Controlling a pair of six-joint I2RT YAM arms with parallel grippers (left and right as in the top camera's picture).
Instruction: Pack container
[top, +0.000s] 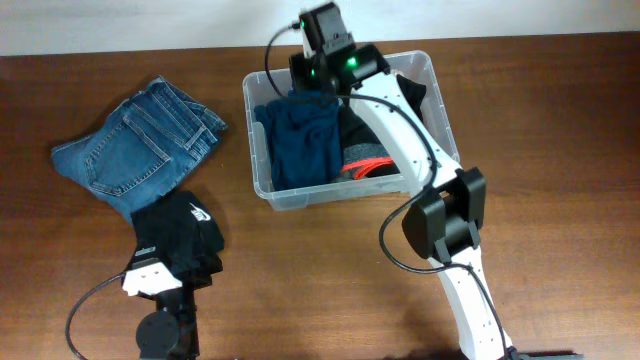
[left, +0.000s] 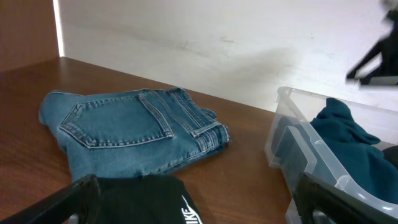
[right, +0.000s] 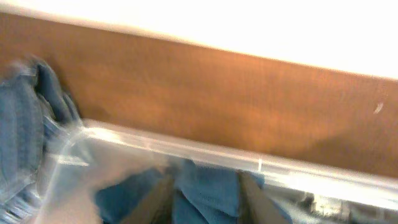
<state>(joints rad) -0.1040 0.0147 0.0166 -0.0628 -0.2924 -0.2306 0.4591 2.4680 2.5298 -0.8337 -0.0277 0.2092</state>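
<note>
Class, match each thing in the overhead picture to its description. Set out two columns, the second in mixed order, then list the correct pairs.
Things:
1 jeans
2 black garment
3 dark blue top
4 tub

Descriptions:
A see-through plastic
B lying inside the tub
C folded, farthest left
D has a white logo

Pairs: 1-C, 2-D, 3-B, 4-A
</note>
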